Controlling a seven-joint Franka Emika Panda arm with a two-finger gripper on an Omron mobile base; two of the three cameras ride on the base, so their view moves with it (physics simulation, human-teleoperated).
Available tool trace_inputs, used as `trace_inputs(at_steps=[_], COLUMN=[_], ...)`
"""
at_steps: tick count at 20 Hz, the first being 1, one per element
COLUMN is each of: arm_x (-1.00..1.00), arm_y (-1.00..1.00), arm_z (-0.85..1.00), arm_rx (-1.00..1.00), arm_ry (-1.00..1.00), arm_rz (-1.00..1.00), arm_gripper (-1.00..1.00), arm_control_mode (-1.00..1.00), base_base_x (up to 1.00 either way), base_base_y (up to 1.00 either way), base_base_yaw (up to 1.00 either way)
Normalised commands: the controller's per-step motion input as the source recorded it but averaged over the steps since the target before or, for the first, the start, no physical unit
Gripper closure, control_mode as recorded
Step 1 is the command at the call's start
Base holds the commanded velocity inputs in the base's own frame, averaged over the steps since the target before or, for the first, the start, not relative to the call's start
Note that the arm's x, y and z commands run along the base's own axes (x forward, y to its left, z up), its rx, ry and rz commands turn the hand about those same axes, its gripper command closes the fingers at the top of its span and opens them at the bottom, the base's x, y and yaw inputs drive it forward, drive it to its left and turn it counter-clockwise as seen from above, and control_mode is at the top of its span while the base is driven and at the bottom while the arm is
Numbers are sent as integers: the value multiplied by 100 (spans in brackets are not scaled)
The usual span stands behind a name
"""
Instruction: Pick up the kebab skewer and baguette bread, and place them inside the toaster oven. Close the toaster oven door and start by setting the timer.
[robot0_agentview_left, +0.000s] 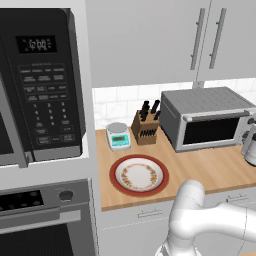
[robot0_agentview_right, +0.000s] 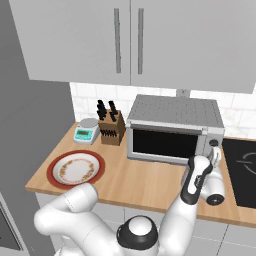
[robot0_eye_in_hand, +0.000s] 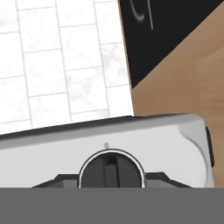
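The toaster oven (robot0_agentview_right: 172, 129) sat long-ways along the wall, its shut toaster oven door (robot0_agentview_right: 165, 143) facing out, while the gripper (robot0_eye_in_hand: 111, 186) pressed at its round timer knob (robot0_eye_in_hand: 111, 169) at 3 o'clock, jaws hidden, so cannot tell.

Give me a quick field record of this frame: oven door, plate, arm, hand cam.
door: toaster oven door shut
plate: red-rimmed plate bare, no food on it
food: skewer and bread not visible on the counter
arm: hand at the toaster oven right end, by its controls
hand cam: round dark knob on the silver panel, dead ahead
jaws: state cannot be told
other: knife block, scale left of oven
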Motion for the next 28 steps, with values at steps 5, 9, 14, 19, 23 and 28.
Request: trace_inputs(at_steps=[5, 9, 14, 19, 23, 28], arm_x=[0, 0, 0, 0, 0, -3], arm_y=[0, 0, 0, 0, 0, 0], arm_z=[-17, -13, -7, -4, -1, -2], arm_rx=[14, 23, 33, 40, 45, 48], arm_ry=[0, 0, 0, 0, 2, 3], arm_rz=[-8, -13, -12, -9, -7, -6], arm_gripper=[100, 100, 100, 100, 100, 100], arm_control_mode=[-100, -100, -100, -100, -100, -100], base_base_x=[0, 0, 0, 0, 0, 0], base_base_y=[0, 0, 0, 0, 0, 0], base_base_yaw=[0, 0, 0, 0, 0, 0])
